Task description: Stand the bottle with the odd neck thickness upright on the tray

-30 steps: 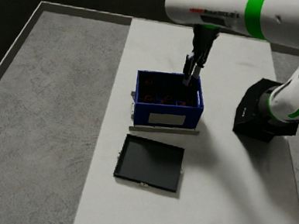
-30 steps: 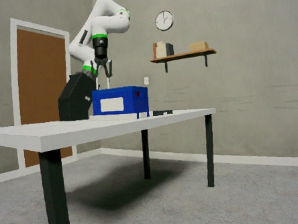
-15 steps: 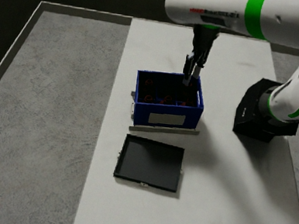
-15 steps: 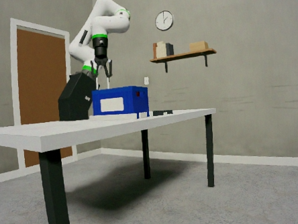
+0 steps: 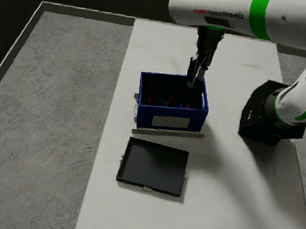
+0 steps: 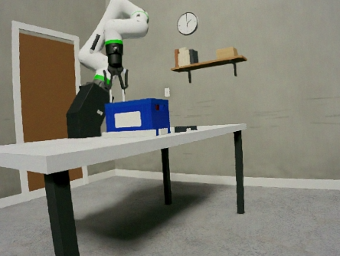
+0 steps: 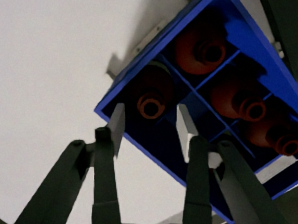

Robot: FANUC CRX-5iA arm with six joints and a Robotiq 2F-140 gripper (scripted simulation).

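The blue crate (image 5: 173, 101) stands mid-table with red-brown bottles upright in its cells. In the wrist view, one bottle (image 7: 150, 105) stands in the crate's corner cell, and three more (image 7: 207, 50) (image 7: 245, 102) (image 7: 277, 137) stand in other cells. My gripper (image 7: 150, 114) is partly open and empty. It hovers just above the corner bottle, with a fingertip on each side of its neck in the view. In the top view the gripper (image 5: 193, 79) is at the crate's far right corner, and the exterior view shows it (image 6: 122, 86) above the crate's rim. The dark tray (image 5: 153, 166) lies empty in front of the crate.
A grey strip (image 5: 168, 132) lies along the crate's front foot. The robot's black base (image 5: 271, 114) stands to the right of the crate. In the exterior view the crate (image 6: 137, 114) hides the bottles, and the tray (image 6: 185, 129) shows as a thin dark edge.
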